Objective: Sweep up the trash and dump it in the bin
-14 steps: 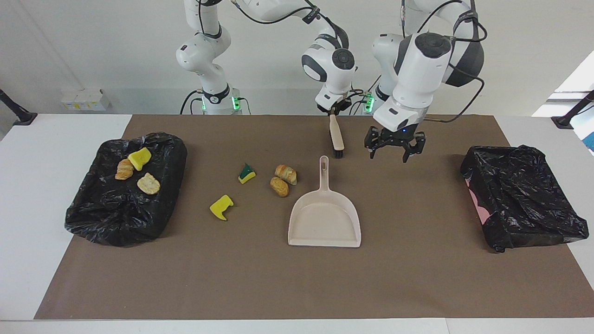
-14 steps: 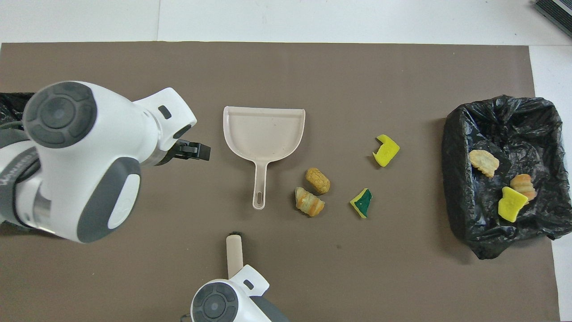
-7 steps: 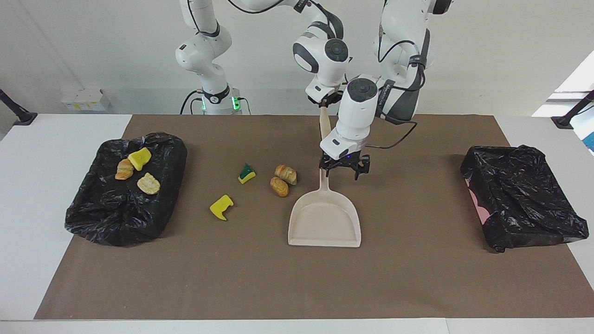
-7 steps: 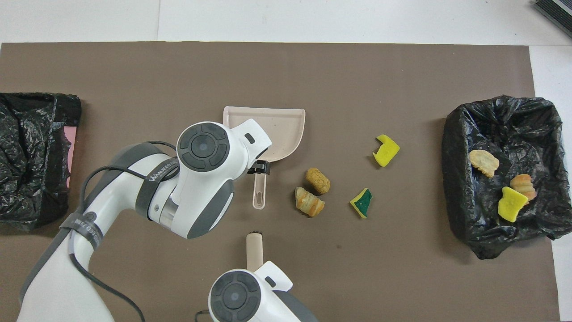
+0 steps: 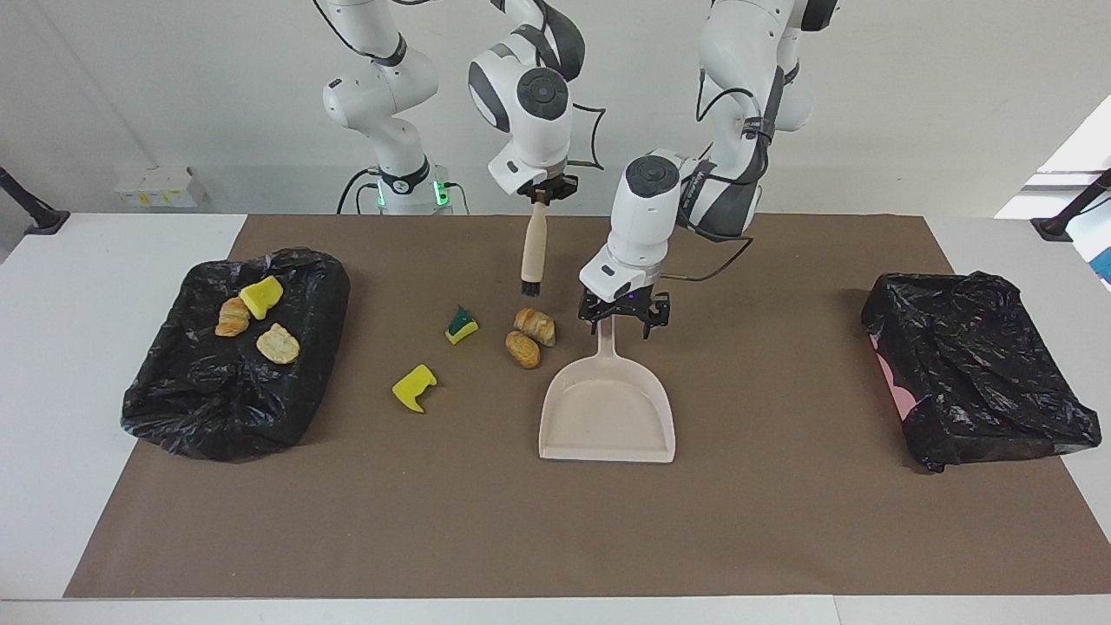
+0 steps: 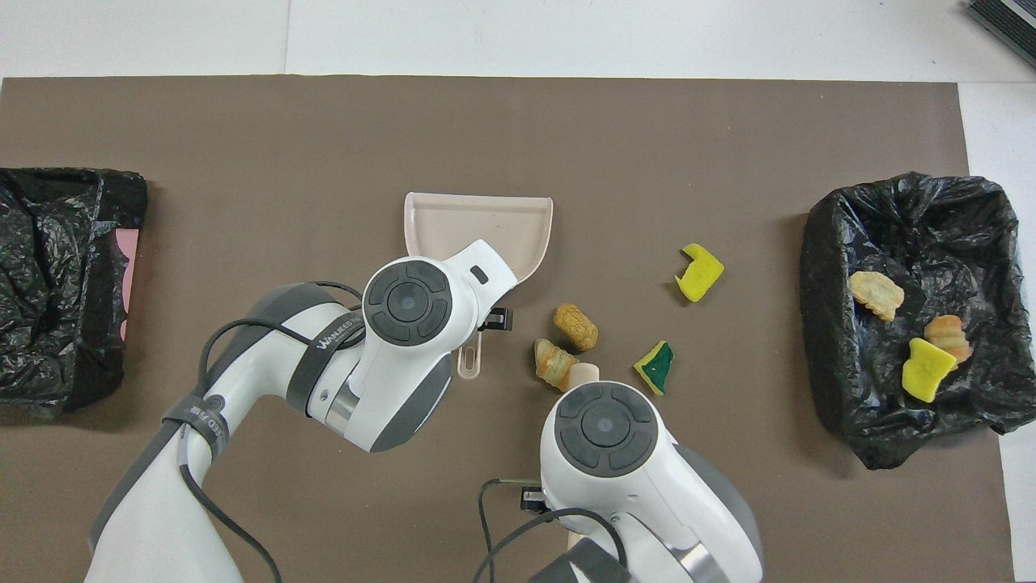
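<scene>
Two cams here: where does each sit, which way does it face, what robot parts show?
Facing view: high across the table, looking at the robots; both arms show in part, right gripper holding the brush up, left gripper open at the dustpan handle.
Overhead view: above the robots' end, looking steeply down; wrists and forearms enter from the bottom.
Shared: dustpan, four loose scraps, both black-lined bins, mirrored half a turn.
</scene>
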`<move>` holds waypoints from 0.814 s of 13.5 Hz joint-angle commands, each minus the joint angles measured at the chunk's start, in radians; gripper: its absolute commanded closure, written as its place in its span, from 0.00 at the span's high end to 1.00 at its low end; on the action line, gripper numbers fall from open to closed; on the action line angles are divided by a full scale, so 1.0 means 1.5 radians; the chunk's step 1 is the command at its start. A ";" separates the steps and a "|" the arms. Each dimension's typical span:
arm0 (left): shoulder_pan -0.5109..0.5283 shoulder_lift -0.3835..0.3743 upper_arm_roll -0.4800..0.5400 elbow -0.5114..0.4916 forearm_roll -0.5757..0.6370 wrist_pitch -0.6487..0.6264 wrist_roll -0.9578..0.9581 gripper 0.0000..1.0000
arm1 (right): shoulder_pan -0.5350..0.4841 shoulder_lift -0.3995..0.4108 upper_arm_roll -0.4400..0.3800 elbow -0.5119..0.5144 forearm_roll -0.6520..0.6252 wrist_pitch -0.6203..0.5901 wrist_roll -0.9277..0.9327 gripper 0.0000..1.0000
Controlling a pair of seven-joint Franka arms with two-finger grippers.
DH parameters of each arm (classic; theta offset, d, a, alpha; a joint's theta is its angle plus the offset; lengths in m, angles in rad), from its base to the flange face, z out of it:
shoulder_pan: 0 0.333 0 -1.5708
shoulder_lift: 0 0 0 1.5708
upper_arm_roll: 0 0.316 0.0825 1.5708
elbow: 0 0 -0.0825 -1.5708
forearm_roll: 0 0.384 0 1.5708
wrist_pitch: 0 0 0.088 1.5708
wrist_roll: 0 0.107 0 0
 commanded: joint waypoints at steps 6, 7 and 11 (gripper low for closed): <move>-0.027 -0.026 0.012 -0.044 -0.001 0.024 -0.011 0.51 | -0.126 0.045 0.009 0.009 -0.112 0.068 -0.120 0.00; -0.027 -0.026 0.012 -0.044 -0.001 0.020 -0.012 0.38 | -0.155 0.047 0.009 0.005 -0.118 0.073 -0.140 0.00; -0.028 -0.028 0.013 -0.042 0.000 0.011 -0.011 0.13 | -0.255 0.052 0.009 -0.022 -0.152 0.083 -0.195 0.00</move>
